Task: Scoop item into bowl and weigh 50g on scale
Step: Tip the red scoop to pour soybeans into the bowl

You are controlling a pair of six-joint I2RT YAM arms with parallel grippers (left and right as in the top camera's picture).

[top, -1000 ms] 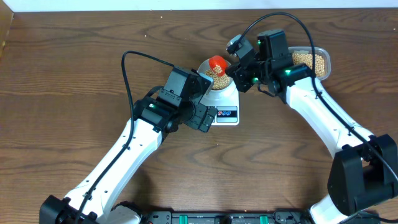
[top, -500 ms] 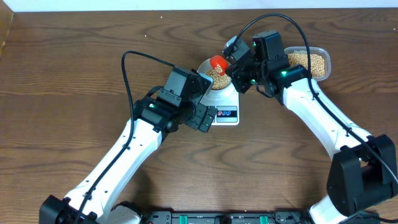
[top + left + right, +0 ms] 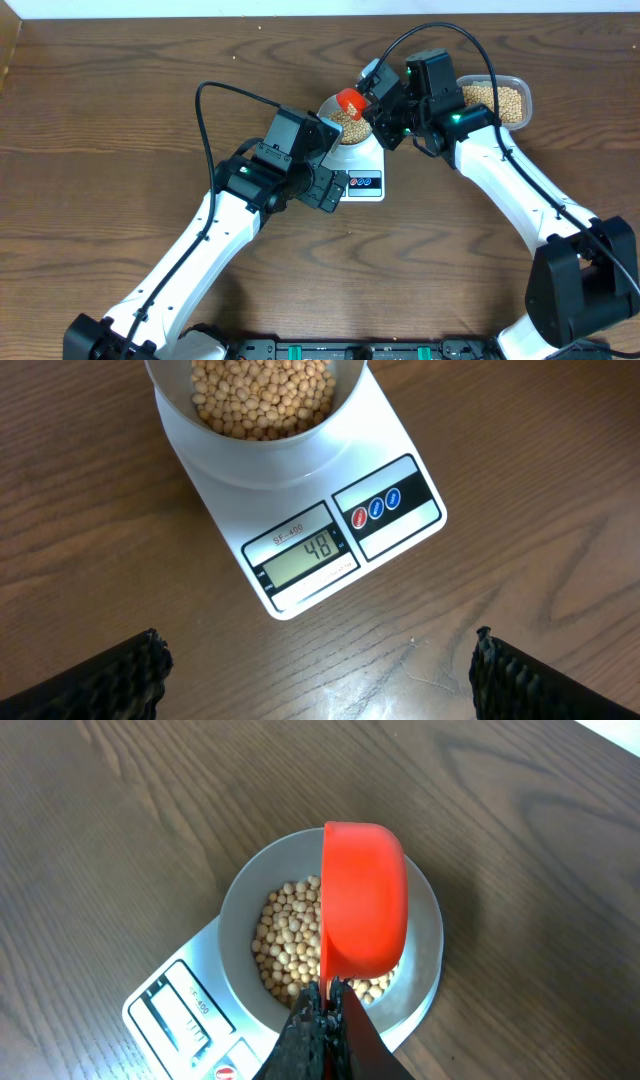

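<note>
Over bowl (image 3: 425, 948), red scoop (image 3: 362, 900) blocks descent; left claw (image 3: 320, 678) crowds scale (image 3: 385, 440) front; table (image 3: 100, 150) leftward free.

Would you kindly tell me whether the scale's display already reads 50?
No, in the left wrist view the display on the scale reads 48, with the bowl of beans standing on it.

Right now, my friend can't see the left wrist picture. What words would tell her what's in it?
A white kitchen scale on a wooden table shows 48 on its display, with a pale bowl of tan beans standing on it. The left hand's two black fingers poke in at the bottom corners, wide apart, holding nothing.
</note>
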